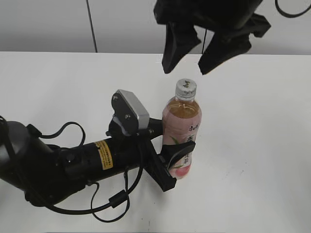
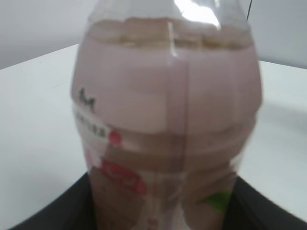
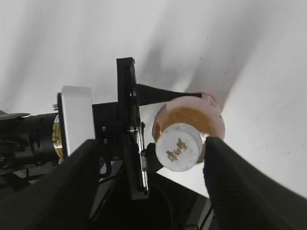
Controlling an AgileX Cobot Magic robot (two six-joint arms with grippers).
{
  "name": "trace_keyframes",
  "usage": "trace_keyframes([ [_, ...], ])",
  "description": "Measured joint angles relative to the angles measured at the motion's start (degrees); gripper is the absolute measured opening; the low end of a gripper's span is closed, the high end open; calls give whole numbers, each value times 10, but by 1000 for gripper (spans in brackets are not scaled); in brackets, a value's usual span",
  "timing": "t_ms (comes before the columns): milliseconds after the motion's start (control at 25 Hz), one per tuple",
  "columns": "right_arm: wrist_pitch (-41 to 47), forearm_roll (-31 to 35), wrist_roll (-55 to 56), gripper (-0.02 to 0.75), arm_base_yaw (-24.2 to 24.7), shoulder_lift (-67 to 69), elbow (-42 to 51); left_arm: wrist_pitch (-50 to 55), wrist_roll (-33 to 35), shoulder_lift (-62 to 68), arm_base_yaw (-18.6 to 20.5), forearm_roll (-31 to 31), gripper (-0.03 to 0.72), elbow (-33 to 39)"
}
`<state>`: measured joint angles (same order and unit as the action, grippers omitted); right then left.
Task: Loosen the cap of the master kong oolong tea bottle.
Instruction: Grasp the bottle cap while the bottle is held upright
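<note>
The master kong oolong tea bottle (image 1: 182, 121) stands upright on the white table, amber tea showing above its pale pink label. My left gripper (image 1: 179, 151) reaches in from the left and is shut on the bottle's lower body, one black finger (image 1: 186, 147) across the label. In the left wrist view the bottle (image 2: 168, 120) fills the frame between the two dark fingers (image 2: 53, 213). The white cap (image 1: 185, 88) sits on the neck. My right gripper (image 1: 186, 72) hangs open just above it, not touching. From above, the cap (image 3: 178, 146) lies between its spread fingers (image 3: 240, 182), nearer the right one.
The left arm (image 1: 73, 162) with its cables lies low over the table's front left, and its grey wrist camera (image 1: 131, 111) stands close beside the bottle. A pale wall (image 1: 48, 24) rises behind the table's far edge.
</note>
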<state>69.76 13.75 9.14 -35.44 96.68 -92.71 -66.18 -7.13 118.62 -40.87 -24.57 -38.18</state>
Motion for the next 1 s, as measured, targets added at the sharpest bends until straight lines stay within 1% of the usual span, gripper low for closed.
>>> trace_keyframes([
  [120,0,-5,26,504,0,0,34,0,0,0,0,0,389,0],
  [240,2,-19,47,503,0,0,51,0,0,0,0,0,379,0],
  [360,2,-19,58,503,0,0,51,0,0,0,0,0,379,0],
  [600,2,14,70,503,0,19,51,0,0,0,0,0,379,0],
  [1000,2,8,79,502,0,24,32,0,0,0,0,0,379,0],
])
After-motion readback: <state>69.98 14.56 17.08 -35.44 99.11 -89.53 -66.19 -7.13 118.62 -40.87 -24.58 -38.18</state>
